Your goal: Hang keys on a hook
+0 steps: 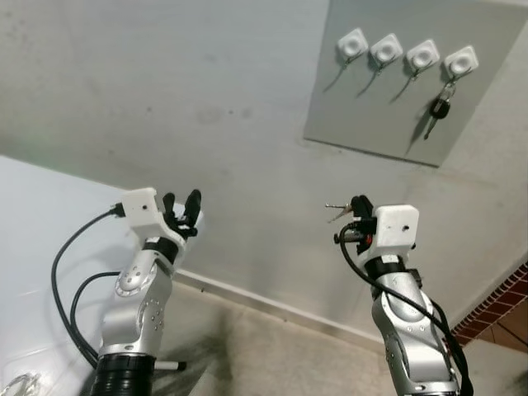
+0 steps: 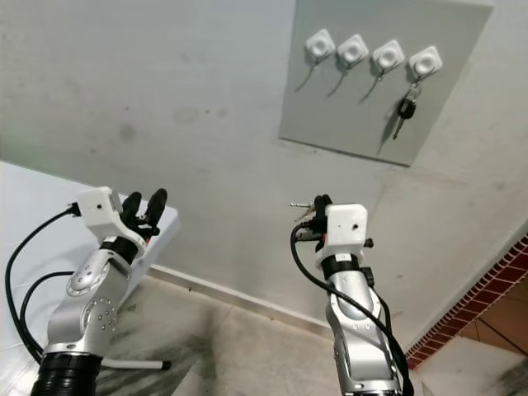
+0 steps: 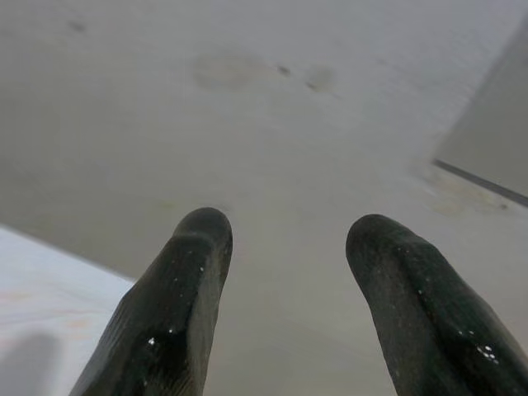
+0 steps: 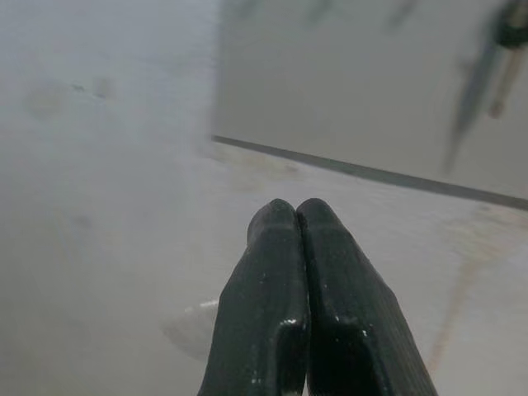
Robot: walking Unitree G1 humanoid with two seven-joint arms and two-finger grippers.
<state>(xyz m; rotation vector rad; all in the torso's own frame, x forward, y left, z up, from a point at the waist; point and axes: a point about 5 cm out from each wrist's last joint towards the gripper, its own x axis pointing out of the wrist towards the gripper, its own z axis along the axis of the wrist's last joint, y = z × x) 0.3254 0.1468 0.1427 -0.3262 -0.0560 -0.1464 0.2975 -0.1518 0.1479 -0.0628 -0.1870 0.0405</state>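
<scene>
Most of the frame is pale grey wall [image 1: 181, 99], stained here and there, running down to a floor [image 1: 272, 355] of speckled concrete at the bottom. A white bench [image 1: 41, 247] fills the lower left. Brick edging [image 1: 503, 305] shows at the lower right corner.

Upper right hangs a grey board [image 1: 371, 99] carrying four white hooks [image 1: 353, 44] in a row. From the rightmost hook [image 1: 460, 61] dangles a key with a black head [image 1: 439, 110], resting against the board.

My left arm rises at lower left, its left jaws [image 1: 181, 213] standing wide, the two black fingers [image 3: 186, 289] well apart with bare wall between them. Black cables [image 1: 66, 280] loop out from that wrist.

My right arm rises at lower centre-right. Its right jaws [image 1: 356, 213] are pressed together, the fingertips [image 4: 293, 223] touching in the wrist view, and a thin metal key [image 1: 337, 211] sticks out beside them toward the left. This key sits well below the board and its hooks.

No writing or brand can be read anywhere.
</scene>
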